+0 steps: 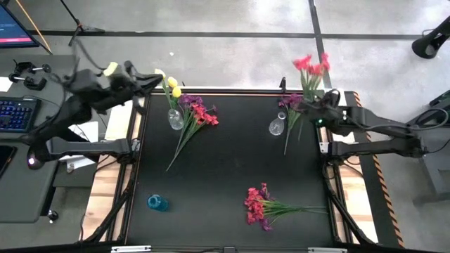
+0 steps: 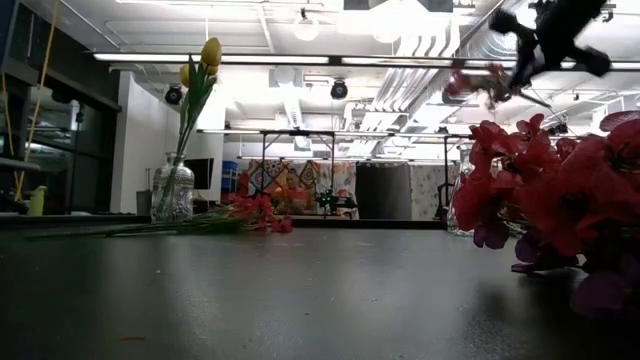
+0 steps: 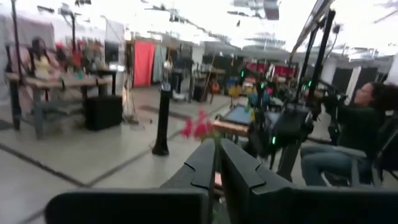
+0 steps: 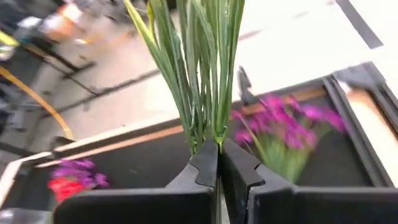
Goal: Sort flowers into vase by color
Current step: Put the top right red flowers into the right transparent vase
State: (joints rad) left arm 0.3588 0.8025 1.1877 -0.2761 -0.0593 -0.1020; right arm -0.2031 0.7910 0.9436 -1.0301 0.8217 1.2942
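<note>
Your right pincer [image 4: 219,163] is pinching a bunch of red-pink artificial flowers [image 1: 311,67] by their thin green stems, held up over the far right edge of the black bench [image 1: 225,169], near a clear glass vase [image 1: 276,126]. They look light, limp and top-heavy; grip low on the bunched stems, never the blooms. Your left pincer [image 3: 217,163] is pressed together, empty as far as you can see, beside the vase of yellow flowers [image 1: 171,86].

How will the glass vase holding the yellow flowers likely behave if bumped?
The glass vase looks small, with a narrow neck, and the yellow flowers rise tall above it, so it may tip easily. Being clear glass, it is probably fragile and slippery.
</note>
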